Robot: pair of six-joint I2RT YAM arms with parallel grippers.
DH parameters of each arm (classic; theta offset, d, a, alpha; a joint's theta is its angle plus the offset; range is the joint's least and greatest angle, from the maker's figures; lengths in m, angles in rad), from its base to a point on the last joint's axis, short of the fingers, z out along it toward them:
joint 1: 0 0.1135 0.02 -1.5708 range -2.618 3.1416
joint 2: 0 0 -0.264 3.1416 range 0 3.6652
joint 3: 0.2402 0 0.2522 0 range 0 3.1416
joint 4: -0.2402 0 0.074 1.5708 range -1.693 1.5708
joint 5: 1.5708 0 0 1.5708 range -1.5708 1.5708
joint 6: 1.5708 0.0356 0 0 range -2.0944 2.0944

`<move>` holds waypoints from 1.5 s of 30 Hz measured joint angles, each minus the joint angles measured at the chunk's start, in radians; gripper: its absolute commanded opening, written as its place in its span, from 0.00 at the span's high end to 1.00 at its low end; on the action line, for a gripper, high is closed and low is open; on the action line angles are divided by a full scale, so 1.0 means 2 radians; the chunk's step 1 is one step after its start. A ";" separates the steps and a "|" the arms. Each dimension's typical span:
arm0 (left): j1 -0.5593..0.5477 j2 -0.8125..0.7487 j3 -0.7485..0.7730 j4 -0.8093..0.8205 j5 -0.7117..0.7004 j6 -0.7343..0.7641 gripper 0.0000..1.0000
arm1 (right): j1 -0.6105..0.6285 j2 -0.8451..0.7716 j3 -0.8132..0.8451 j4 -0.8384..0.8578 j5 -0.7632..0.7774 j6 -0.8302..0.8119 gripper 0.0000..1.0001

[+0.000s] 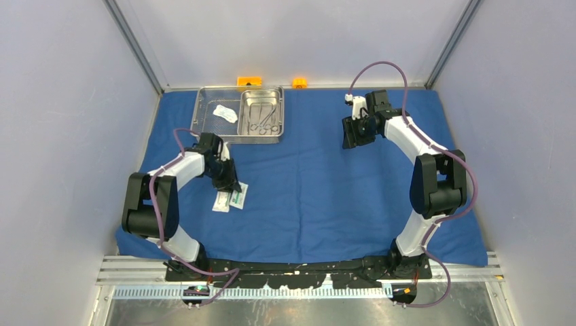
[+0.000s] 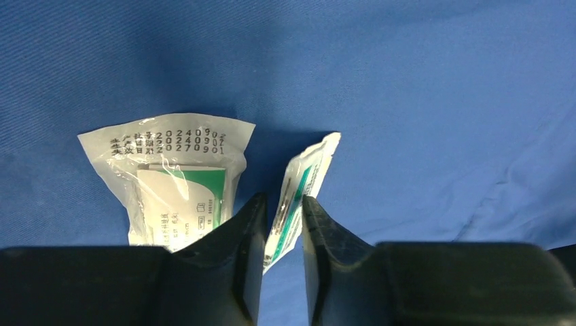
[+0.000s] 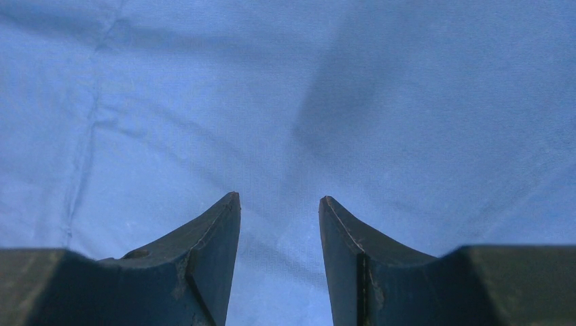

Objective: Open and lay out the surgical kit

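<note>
Centre worktop: blue cloth wrap (image 1: 319, 183) lies flat, wide passage between both arms | Far left: steel mesh basket (image 1: 204, 129) with solid steel tray (image 1: 242, 115) blocks the corner | Near left: flat packet (image 2: 170, 183) just beside left pincer (image 2: 282, 204), edge-on packet (image 2: 306, 170) standing between its parted fingers | Right pincer (image 3: 280, 204): gap unobstructed above cloth | Side walls (image 1: 61, 136) hem both flanks.

Left gripper (image 2: 282, 198) barely ajar — right gripper (image 3: 280, 197) wider

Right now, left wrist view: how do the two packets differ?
Pose: left packet lies flat, printed face up; right packet stands on edge, tilted. Place: left packet beside the jaws; right packet between the jaws of the left gripper. Both white-green, on the blue cloth wrap.
</note>
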 measured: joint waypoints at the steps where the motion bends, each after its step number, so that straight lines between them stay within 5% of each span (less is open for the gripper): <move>1: 0.000 0.000 0.000 0.000 -0.001 0.000 0.67 | 0.000 0.000 0.000 0.000 0.000 0.000 0.49; 19: 0.000 -0.027 0.038 -0.042 -0.001 0.001 0.50 | 0.000 0.000 0.000 -0.001 0.008 -0.009 0.49; 29: 0.002 -0.017 0.165 -0.053 -0.039 0.054 0.43 | 0.000 0.001 0.003 -0.008 0.009 -0.010 0.49; 35: 0.019 0.066 0.273 -0.029 -0.072 0.072 0.39 | 0.000 0.001 0.004 -0.009 0.009 -0.010 0.49; 45: 0.053 0.310 0.529 -0.036 -0.101 0.031 0.38 | 0.000 0.001 0.004 -0.011 0.009 -0.010 0.49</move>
